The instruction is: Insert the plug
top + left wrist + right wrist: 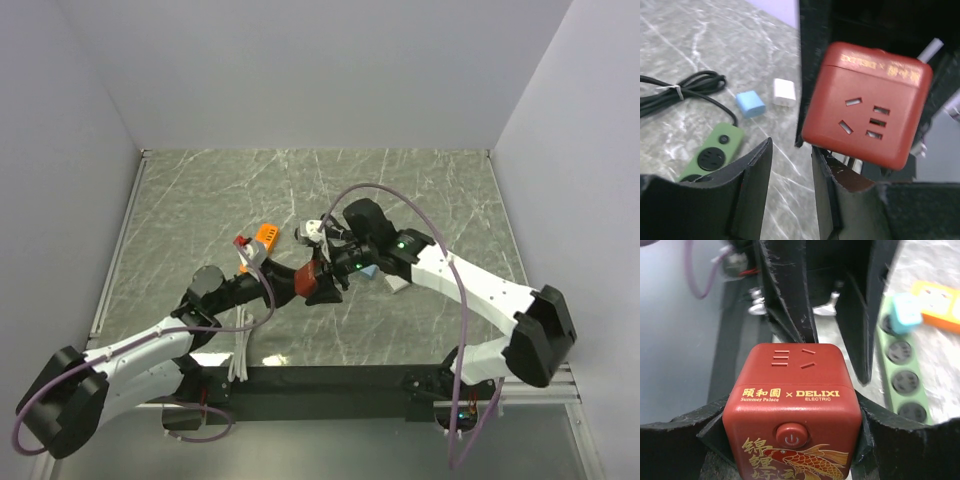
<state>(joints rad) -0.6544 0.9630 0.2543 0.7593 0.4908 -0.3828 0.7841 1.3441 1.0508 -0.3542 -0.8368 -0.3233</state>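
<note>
Between right fingers (680, 440), red socket cube (792, 410) faces left fingers (752, 195).

The socket cube (792, 390) is glossy red with rounded corners. One face carries a round power button, gold lettering (Summer Palace × DELIXI) and a gold carp drawing. One other face shows a slotted outlet, its slots bare. It is held aloft and tilted, clamped between the fingers of the right gripper (792, 420). A blue plug (750, 104) and a white plug (784, 92), both small blocks, lie loose just beside each other, not touching.
</note>
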